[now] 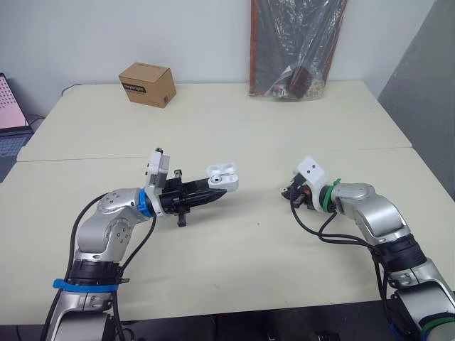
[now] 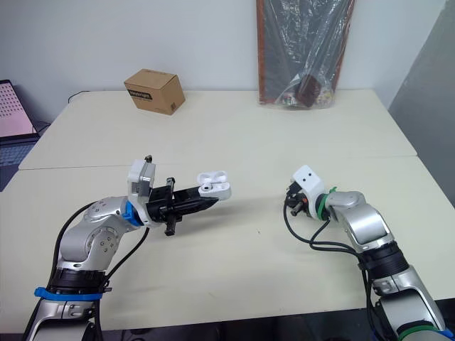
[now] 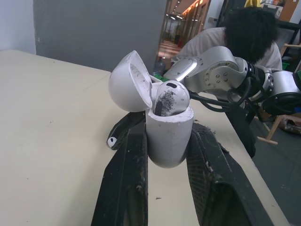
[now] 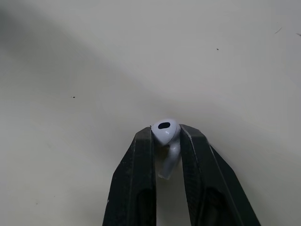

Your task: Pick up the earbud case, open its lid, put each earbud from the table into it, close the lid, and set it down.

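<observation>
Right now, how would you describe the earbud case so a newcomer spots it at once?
Over the cream table, look to the robot's left side: the left gripper holds the case off the surface. It is the small white shell with its lid flipped open and one earbud seated inside, unlike the bare earbud pinched in the right gripper.

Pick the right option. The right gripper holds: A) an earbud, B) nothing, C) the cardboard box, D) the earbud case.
A: a white earbud is pinched between the jaws of the right gripper, while the left gripper holds the open case.
</observation>
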{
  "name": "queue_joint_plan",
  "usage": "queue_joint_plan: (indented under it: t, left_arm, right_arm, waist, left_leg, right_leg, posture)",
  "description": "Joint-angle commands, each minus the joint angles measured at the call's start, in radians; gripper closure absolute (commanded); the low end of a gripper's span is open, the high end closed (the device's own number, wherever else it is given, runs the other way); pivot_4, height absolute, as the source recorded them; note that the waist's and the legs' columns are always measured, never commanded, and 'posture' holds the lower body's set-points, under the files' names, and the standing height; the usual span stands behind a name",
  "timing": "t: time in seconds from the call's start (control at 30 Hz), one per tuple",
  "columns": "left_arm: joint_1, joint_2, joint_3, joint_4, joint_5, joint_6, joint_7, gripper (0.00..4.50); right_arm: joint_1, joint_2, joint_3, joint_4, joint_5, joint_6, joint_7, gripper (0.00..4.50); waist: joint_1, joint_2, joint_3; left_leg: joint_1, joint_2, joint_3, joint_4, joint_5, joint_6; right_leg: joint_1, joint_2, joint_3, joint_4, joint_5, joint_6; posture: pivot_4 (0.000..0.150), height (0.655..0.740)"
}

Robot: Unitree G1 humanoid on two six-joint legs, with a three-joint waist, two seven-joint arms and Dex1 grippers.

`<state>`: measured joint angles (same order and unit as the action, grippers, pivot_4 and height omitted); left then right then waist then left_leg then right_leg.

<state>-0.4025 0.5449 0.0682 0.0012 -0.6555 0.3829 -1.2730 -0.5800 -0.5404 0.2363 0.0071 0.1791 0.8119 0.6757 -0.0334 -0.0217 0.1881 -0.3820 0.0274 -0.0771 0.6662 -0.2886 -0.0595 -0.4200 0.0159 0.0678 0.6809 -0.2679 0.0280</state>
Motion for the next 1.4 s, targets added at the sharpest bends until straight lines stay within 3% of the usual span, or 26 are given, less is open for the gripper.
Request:
queue_joint_plan:
  t: [0.03, 0.27, 0.93, 1.4]
  left_arm:
    - [-0.009, -0.004, 0.002, -0.035, -0.002, -0.014, 0.005, 3.75]
    - [-0.007, -0.004, 0.0, -0.038, -0.003, -0.013, 0.007, 3.75]
    - [-0.005, -0.003, 0.0, -0.04, -0.005, -0.013, 0.008, 3.75]
    - [-0.01, -0.001, -0.002, -0.034, -0.004, -0.012, 0.004, 3.75]
  right_arm:
    - [-0.012, -0.008, -0.016, -0.004, -0.01, 0.007, 0.001, 4.13]
    - [0.001, -0.034, 0.004, -0.017, -0.019, -0.028, 0.036, 4.12]
    - [0.229, -0.258, 0.092, -0.249, -0.017, -0.427, 0.431, 4.12]
    - [0.234, -0.279, 0.105, -0.194, -0.062, -0.556, 0.549, 4.12]
  waist:
    - [0.0, 0.0, 0.0]
    - [0.0, 0.0, 0.0]
    - [0.001, 0.0, 0.0]
    - [0.001, 0.0, 0.0]
  left_leg:
    - [0.0, 0.0, 0.0, 0.0, 0.0, 0.0]
    - [0.0, 0.0, 0.0, 0.0, 0.0, 0.0]
    - [0.0, 0.0, -0.001, 0.0, 0.0, 0.0]
    - [0.0, 0.0, 0.0, 0.003, 0.0, 0.0]
  right_leg:
    - [0.0, 0.0, 0.0, 0.0, 0.0, 0.0]
    - [0.0, 0.0, 0.0, 0.0, 0.0, 0.0]
    - [0.001, 0.0, -0.001, 0.0, 0.0, 0.0]
    - [0.001, 0.0, 0.0, 0.0, 0.0, 0.0]
  posture:
    - [0.15, 0.74]
    - [0.15, 0.74]
    - [0.15, 0.74]
    - [0.15, 0.74]
